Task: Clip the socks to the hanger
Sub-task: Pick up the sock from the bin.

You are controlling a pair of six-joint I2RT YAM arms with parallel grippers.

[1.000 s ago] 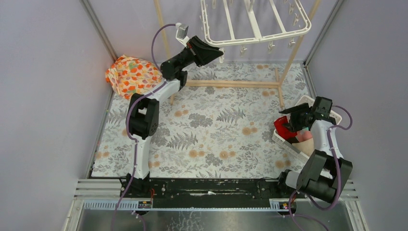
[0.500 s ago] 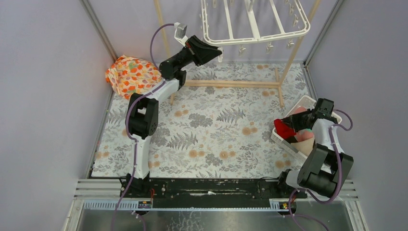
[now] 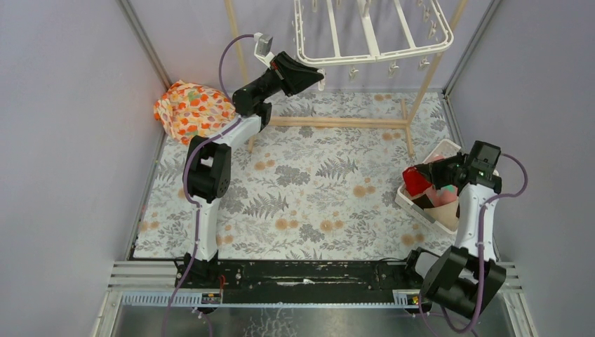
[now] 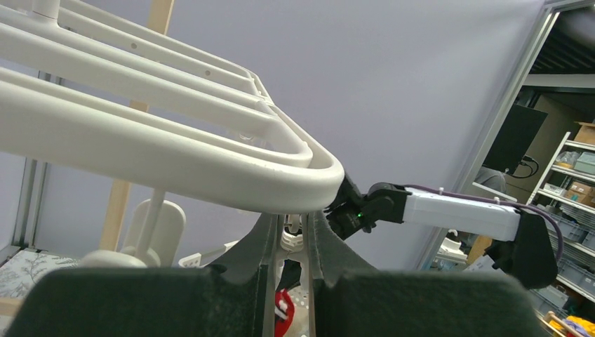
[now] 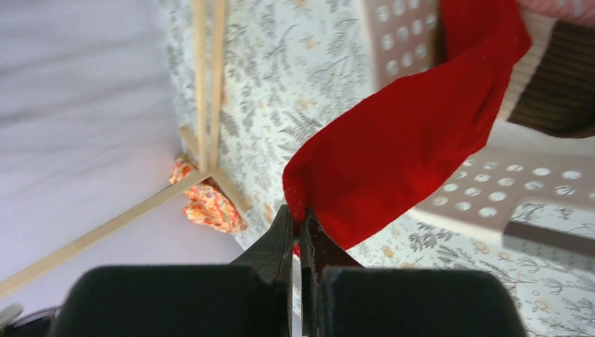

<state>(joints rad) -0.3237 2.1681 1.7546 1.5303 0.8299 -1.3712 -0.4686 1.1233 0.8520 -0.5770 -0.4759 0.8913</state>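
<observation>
Pinching the red sock (image 5: 407, 133) (its edge), right gripper (image 5: 298, 216) sits closed.

In the top view the hanger (image 3: 373, 35) is cut off by the upper edge, so only its near end is seen. The uprights of the wooden stand (image 3: 337, 121) are cut there too. The fingertips of the left gripper (image 3: 321, 72) show just below the hanger's corner. In the left wrist view its fingers (image 4: 245, 263) are blurred, and the clip (image 4: 292, 241) pinched between them is mostly covered. The basket (image 3: 415, 207) and the pink sock (image 3: 446, 193) are partly hidden by the right arm (image 3: 470, 217). In the right wrist view the red sock (image 5: 400, 140) is cut by the upper edge and the tan and brown sock (image 5: 554, 84) by the right edge.
</observation>
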